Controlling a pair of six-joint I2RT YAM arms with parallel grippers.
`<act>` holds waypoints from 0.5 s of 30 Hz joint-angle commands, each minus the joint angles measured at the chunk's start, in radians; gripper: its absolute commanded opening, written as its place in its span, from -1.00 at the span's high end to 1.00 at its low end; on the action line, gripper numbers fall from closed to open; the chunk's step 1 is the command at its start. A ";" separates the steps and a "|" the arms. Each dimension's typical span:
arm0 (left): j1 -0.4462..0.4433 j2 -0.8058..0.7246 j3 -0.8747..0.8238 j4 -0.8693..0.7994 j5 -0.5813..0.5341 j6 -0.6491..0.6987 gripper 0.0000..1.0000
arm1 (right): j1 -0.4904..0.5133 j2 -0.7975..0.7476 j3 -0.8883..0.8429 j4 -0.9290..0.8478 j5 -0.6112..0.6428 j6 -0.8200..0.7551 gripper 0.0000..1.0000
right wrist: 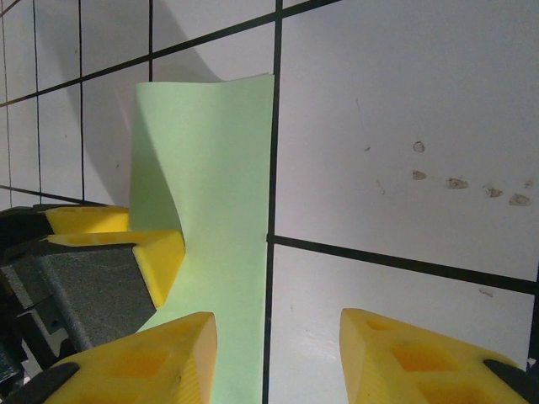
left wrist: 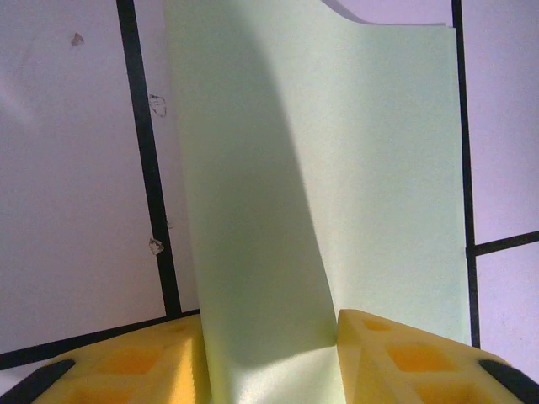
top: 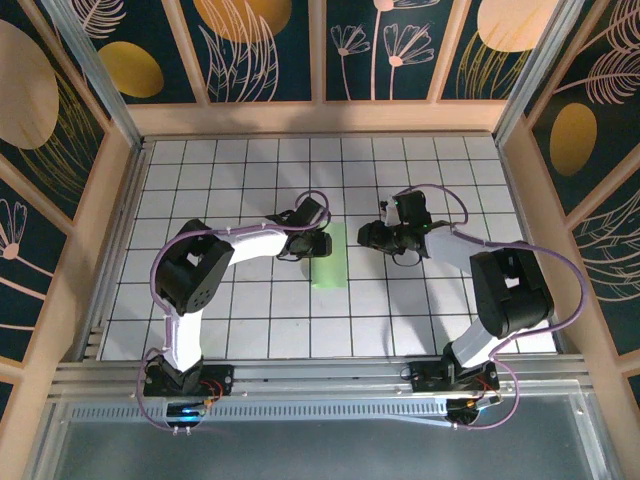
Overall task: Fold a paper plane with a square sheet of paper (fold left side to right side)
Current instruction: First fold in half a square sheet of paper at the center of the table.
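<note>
Left gripper (top: 313,243) stands part-open at the left edge of the sheet of paper (top: 329,258), and a raised flap of the sheet fills the gap between its yellow fingers (left wrist: 126,370) (whether they actually clamp it cannot be told). Right gripper (right wrist: 278,337) is spread – nothing between its jaws – over bare tile just right of the sheet. Sheet lies mid-table (top: 240,170) as a narrow strip, its long axis running straight away from the arm bases.

One sheet of paper (top: 328,257) (green); left tool (top: 318,244), right tool (top: 366,236): two.
</note>
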 commanded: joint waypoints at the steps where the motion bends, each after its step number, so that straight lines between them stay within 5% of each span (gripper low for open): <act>1: 0.024 0.112 -0.051 -0.061 -0.074 0.012 0.12 | -0.004 0.003 -0.001 -0.001 -0.020 -0.018 0.13; 15: 0.024 0.120 -0.061 -0.049 -0.061 -0.011 0.12 | 0.003 0.005 0.000 -0.001 -0.026 -0.018 0.13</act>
